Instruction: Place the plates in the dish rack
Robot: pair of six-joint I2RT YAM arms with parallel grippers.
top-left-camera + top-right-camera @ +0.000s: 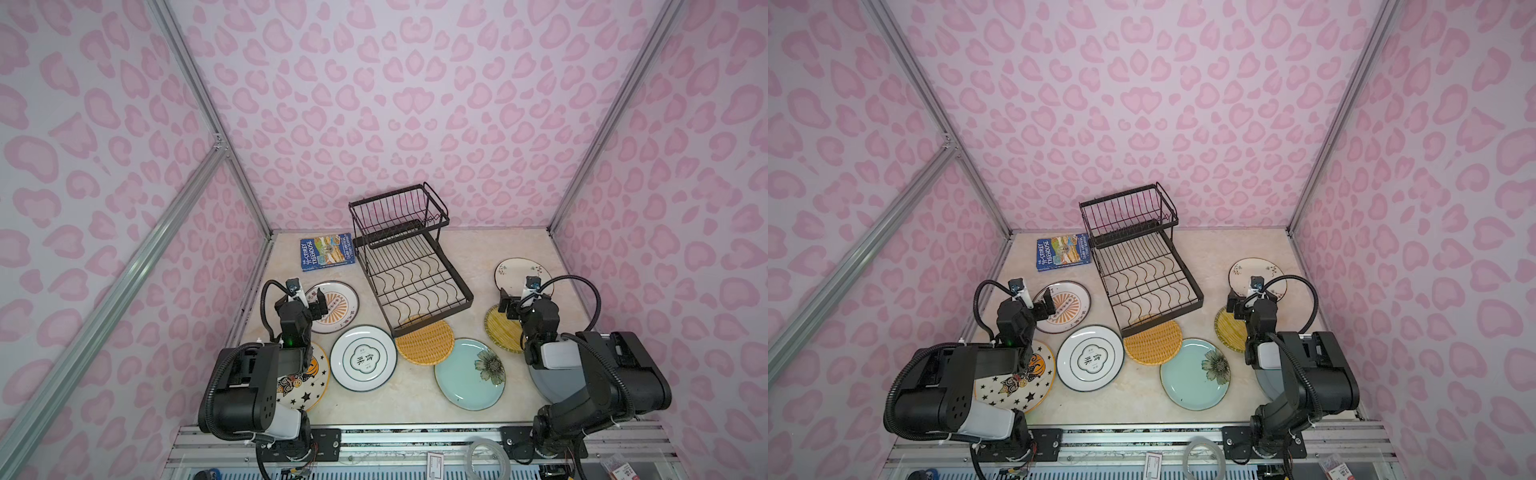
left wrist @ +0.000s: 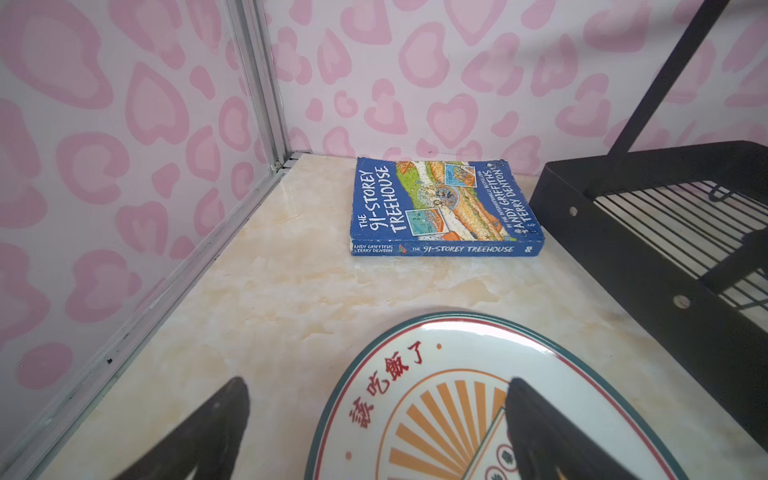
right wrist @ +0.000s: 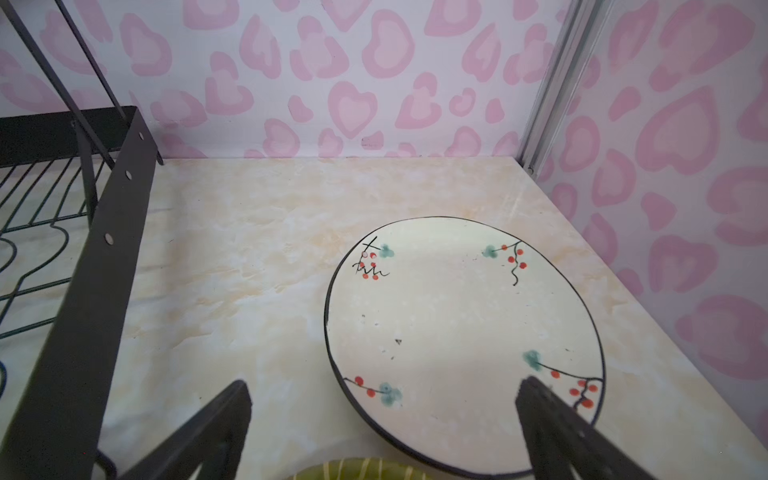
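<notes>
Black wire dish rack (image 1: 434, 314) stands back-centre on your tabletop (image 1: 415, 401), its front edge overlapping the orange woven plate (image 1: 426, 345), all eight plates (image 1: 362, 357) flat around it, one book (image 1: 328, 251) alongside, left gripper (image 2: 376, 386) wide over the sunburst plate (image 2: 436, 419), right gripper (image 3: 383, 382) wide at the berry plate (image 3: 449, 324) rim.

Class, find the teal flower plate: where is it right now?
In both top views the teal plate lies flat, front and right of centre, next to the orange woven plate.
</notes>
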